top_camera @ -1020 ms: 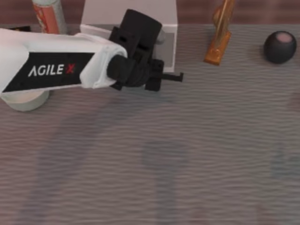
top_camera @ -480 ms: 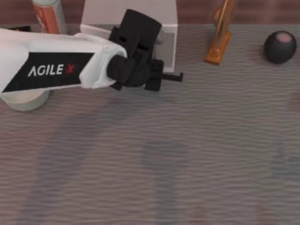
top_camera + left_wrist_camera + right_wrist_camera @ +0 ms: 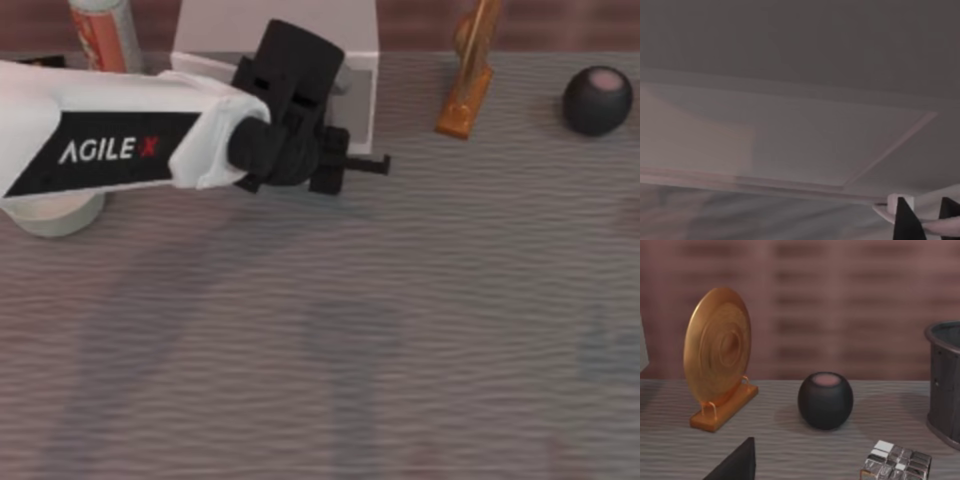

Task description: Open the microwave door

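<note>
— The microwave door (image 3: 790, 145): where, and how will it handle?
— Far edge, left of centre. Stiff, hinged, I judge; my left gripper (image 3: 922, 220) straddles its handle (image 3: 900, 202), fingers apart.

Soft, even, diffuse lighting; no glare.
Faint blurred shadows streak the table (image 3: 450, 330); left wrist view dim, hazy.

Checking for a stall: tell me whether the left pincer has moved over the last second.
No. In the top view the left pincer sits at the same spot by the microwave's front right corner as before.
</note>
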